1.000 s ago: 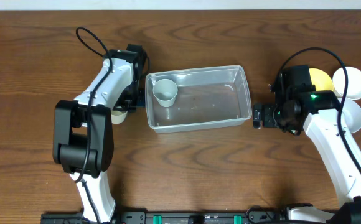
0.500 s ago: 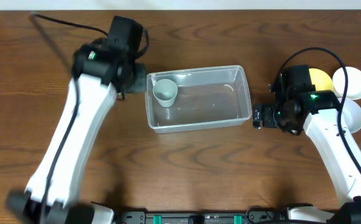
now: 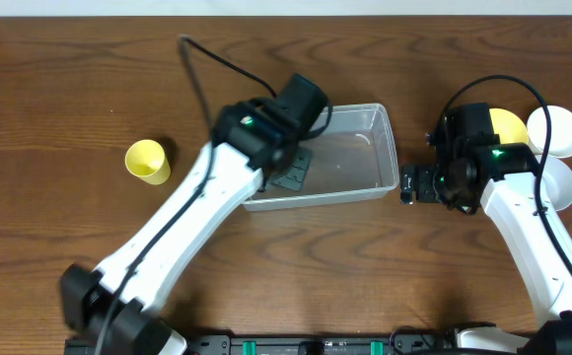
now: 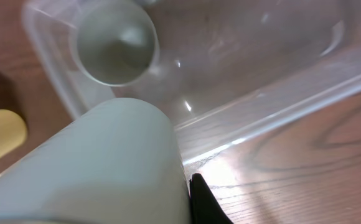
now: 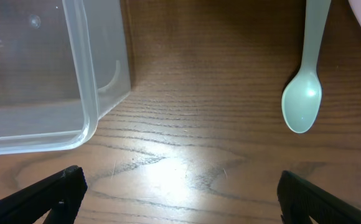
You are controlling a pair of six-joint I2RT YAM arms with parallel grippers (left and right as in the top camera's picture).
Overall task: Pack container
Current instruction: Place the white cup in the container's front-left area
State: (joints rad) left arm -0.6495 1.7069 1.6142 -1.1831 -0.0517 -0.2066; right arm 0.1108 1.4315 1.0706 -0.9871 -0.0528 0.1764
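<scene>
The clear plastic container (image 3: 389, 148) stands mid-table. My left arm reaches across its left part, and my left gripper (image 3: 291, 175) is over its front left. In the left wrist view a black fingertip (image 4: 203, 203) presses against a pale green cup (image 4: 106, 162) that fills the foreground; the other finger is hidden. A second pale green cup (image 4: 115, 40) stands upright inside the container (image 4: 274, 87); the arm hides it from overhead. My right gripper (image 3: 410, 184) is open and empty just right of the container (image 5: 88, 99).
A yellow cup (image 3: 148, 162) stands on the table at the left and also shows in the left wrist view (image 4: 0, 134). A pale green spoon (image 5: 302, 102) lies right of the container. A yellow bowl (image 3: 509, 124) and two white bowls (image 3: 562, 126) sit at the far right.
My left arm has swung from the container's left side to over its front left part. The yellow cup now stands uncovered at the left. The right arm has not moved.
</scene>
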